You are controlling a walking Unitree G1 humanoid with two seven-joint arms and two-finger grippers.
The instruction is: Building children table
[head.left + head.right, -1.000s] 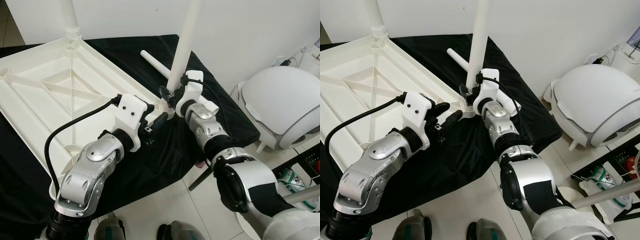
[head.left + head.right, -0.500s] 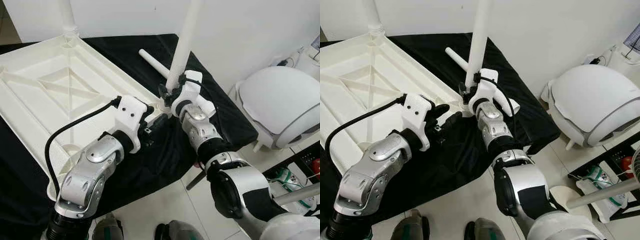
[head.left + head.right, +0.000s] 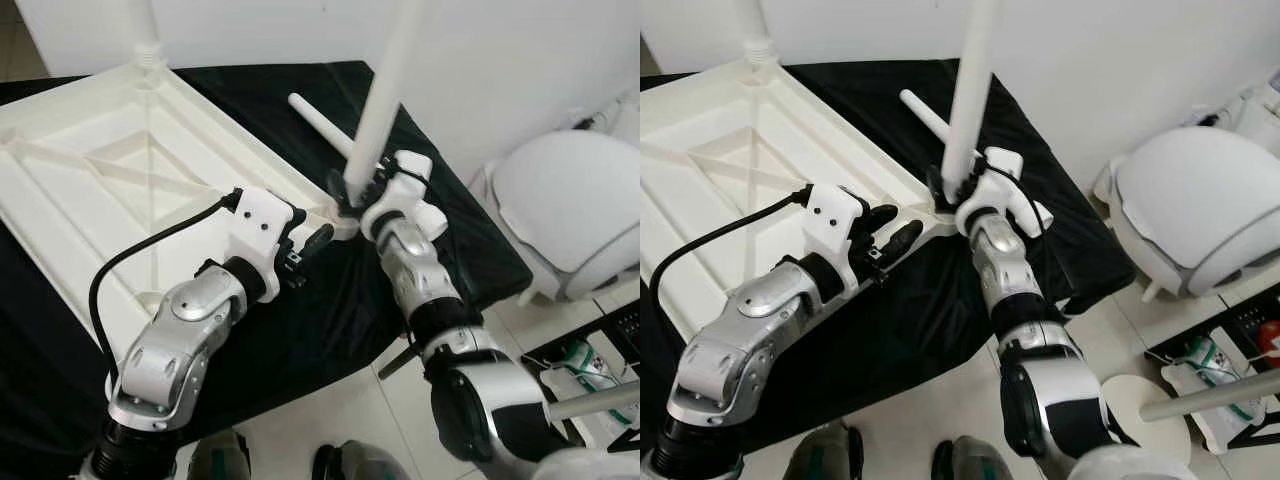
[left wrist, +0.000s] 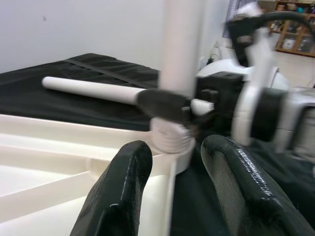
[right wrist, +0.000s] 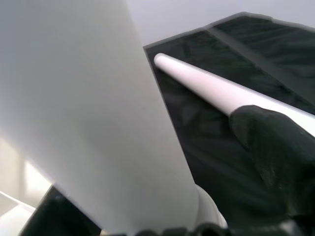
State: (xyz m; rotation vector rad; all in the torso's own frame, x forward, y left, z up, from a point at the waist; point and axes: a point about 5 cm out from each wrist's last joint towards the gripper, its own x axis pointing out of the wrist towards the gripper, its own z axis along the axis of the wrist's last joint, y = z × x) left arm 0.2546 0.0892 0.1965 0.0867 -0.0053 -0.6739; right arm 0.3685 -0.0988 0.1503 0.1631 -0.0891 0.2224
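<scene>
R gripper (image 3: pixel 347 192) is open round the base of an upright white table leg (image 3: pixel 385 95), fingers on either side of the tube just above its threaded end, which sits in the corner socket (image 4: pixel 170 147) of the upturned tabletop (image 3: pixel 110 190). L gripper (image 3: pixel 308 243) hovers just off that same corner at abt 7 o'clock from the socket, fingers (image 4: pixel 123 182) apart and holding nothing, tips pointed at the socket rim.

Outward: tabletop lies underside up on a black cloth (image 3: pixel 330 320) over a bench, ribs showing. A second leg (image 3: pixel 147 25) already stands in the far corner at abt 11 o'clock. A spare leg (image 3: pixel 318 122) lies flat on the cloth at abt 12 o'clock from the R gripper, just beyond it. At 3 o'clock, off the bench, a white domed appliance (image 3: pixel 575 215) on the floor.

Handling, my guess: leg is hollow plastic, light, stiff, smooth, so prob slips under twist unless gripped firm. Best hold is low near the thread; higher up gives leverage to tilt it and cross-thread. Tabletop is light too and may slide or turn on the cloth, so L gripper should brace the corner edge.

Containers: sockets only. Near one has the leg in it; can't tell how deep it is seated.
</scene>
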